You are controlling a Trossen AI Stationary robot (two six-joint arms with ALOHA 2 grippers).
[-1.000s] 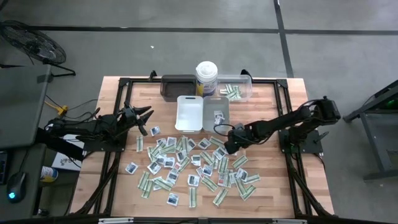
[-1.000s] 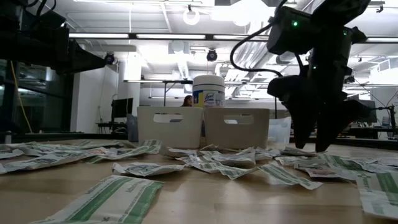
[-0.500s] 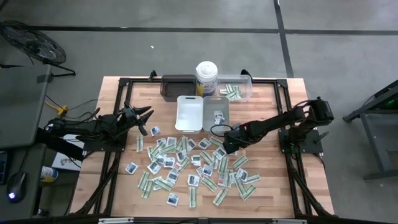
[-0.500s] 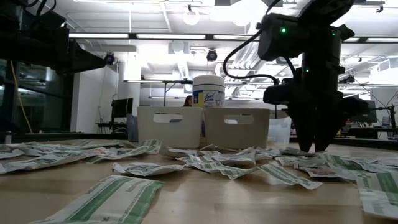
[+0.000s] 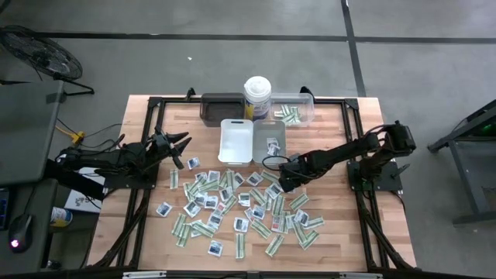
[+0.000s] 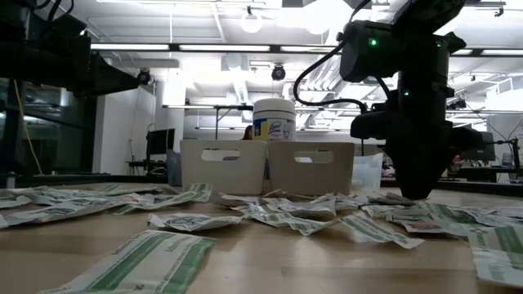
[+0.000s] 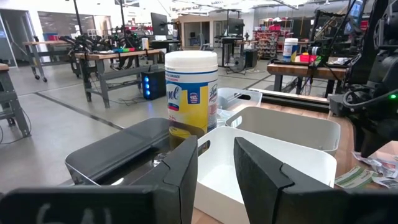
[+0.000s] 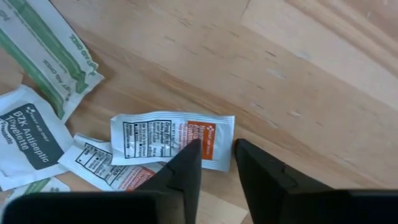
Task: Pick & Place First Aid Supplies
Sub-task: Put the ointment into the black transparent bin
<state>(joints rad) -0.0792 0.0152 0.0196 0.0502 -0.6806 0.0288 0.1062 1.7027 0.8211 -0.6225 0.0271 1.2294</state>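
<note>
A few packets lie in the grey tray (image 5: 270, 142) and the clear tray (image 5: 293, 113); dozens remain mid-frame. The right gripper (image 8: 214, 167) is closing on an orange-marked sachet (image 8: 172, 140); the left gripper (image 7: 215, 163) waits part-open.

Count on tabletop (image 5: 341, 232): 4 trays — white (image 5: 235, 141), grey (image 5: 270, 139), dark (image 5: 221, 108), clear (image 5: 294, 110). 1 canister (image 5: 257, 96). Several dozen loose packets (image 5: 240, 203), exact number not resolvable. 2 arms.
</note>
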